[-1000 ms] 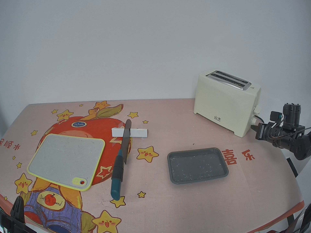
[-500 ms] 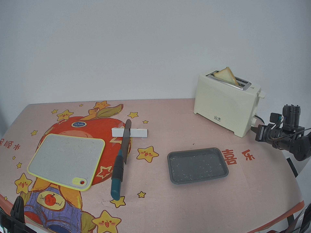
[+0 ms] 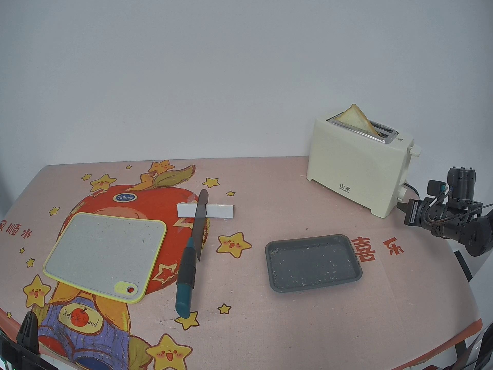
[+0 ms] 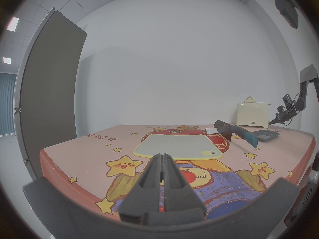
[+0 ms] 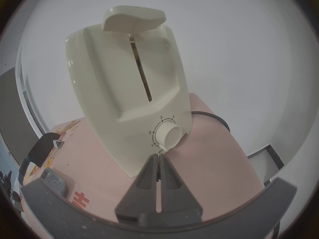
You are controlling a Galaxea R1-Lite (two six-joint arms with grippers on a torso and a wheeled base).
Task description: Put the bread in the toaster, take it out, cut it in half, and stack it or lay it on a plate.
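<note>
Golden bread [image 3: 358,119] now stands popped up from the toaster [image 3: 354,170], where a second ago none showed; the lever [image 3: 414,150] is up. Right fingers [image 5: 146,176], clenched on nothing, sit beside the dial [image 5: 168,135]; left fingers [image 4: 151,175] are clenched too. Toasting seems done: lifting out comes next.

glossy plastic toaster [image 3: 359,168], matt tray [image 3: 313,262]

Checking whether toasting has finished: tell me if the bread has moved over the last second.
Yes. The bread has risen: a second ago none showed above the toaster, now its corner stands above the slot.
</note>
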